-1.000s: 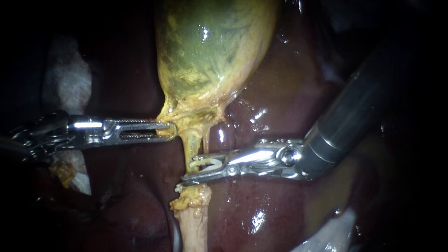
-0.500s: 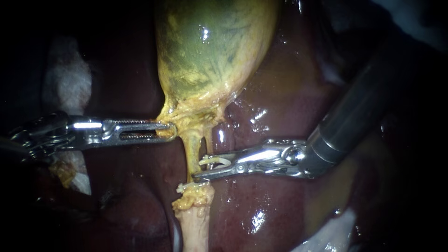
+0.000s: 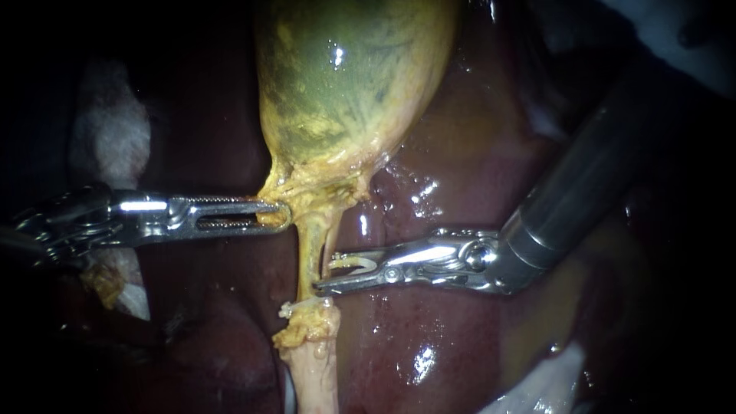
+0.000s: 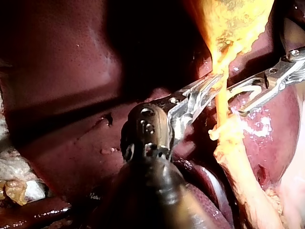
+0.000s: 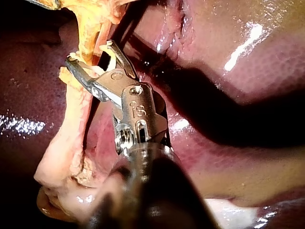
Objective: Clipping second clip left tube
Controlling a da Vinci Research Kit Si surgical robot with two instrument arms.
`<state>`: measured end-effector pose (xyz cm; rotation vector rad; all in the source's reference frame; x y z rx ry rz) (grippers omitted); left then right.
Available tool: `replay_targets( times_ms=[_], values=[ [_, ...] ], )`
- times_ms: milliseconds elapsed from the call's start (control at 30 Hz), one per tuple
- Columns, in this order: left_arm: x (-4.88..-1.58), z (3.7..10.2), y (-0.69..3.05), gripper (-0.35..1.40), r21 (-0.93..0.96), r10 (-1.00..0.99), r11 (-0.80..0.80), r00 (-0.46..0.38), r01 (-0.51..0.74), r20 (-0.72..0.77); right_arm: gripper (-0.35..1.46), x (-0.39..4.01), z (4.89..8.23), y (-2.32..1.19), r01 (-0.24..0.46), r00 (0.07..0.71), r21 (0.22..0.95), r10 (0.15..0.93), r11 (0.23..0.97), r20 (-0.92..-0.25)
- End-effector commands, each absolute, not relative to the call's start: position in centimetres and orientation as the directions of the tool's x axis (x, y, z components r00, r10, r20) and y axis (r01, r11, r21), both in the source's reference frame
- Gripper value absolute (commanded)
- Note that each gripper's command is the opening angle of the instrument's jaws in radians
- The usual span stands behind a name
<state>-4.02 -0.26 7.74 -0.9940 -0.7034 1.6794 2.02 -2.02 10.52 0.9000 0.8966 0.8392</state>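
1. The gallbladder (image 3: 345, 84), green and yellow, fills the upper centre of the endoscope view, with dark red liver (image 3: 460, 153) around it.
2. The left tube (image 3: 308, 249) is a yellow strand that runs down from the gallbladder's neck at the centre of the frame. A thinner strand lies just to its right.
3. A small white clip on the tube (image 3: 291, 309) sits below centre, where the strand meets a lump of yellow tissue. A pale stump (image 3: 314, 368) continues from there to the lower edge.
4. The left instrument (image 3: 268, 215) comes in level from the left edge. Its slotted jaws are clenched on the yellow tissue at the gallbladder's neck.
5. The right instrument (image 3: 322, 274) comes in from the upper right and lies level at centre right. Its jaws are spread apart, and a white loaded clip (image 3: 353, 263) sits between them.
6. Its jaw tips are just beside the left tube on its right side, above the clip on the tube, and they are not closed on the strand.
7. In the right wrist view the yellow strand comes down to the jaw tips. I cannot tell whether it lies between them.
8. A white pad (image 3: 107, 130) shows dimly at the left of the frame.
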Motion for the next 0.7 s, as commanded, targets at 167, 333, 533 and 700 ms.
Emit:
replay_targets(
  times_ms=[167,333,533,700],
  values=[
    [-4.02,7.74,-0.26,-0.35,-0.827,0.950,-0.312,-0.142,-0.468,-0.278,0.54,1.98,10.46,-2.01,-0.220,0.380,0.904,0.885,0.367,-0.267],
    [-4.02,7.74,-0.26,-0.35,-0.827,0.950,-0.312,-0.142,-0.468,-0.278,0.54,1.81,10.20,-1.91,-0.223,0.379,0.907,0.889,0.358,-0.258],
    [-4.02,7.74,-0.26,-0.35,-0.827,0.950,-0.312,-0.142,-0.468,-0.278,0.56,1.75,9.81,-1.75,-0.239,0.368,0.909,0.898,0.343,-0.242],
    [-4.03,7.74,-0.26,-0.35,-0.827,0.950,-0.312,-0.142,-0.468,-0.278,0.56,1.90,9.74,-1.77,-0.232,0.370,0.913,0.899,0.335,-0.236]
  ],
)
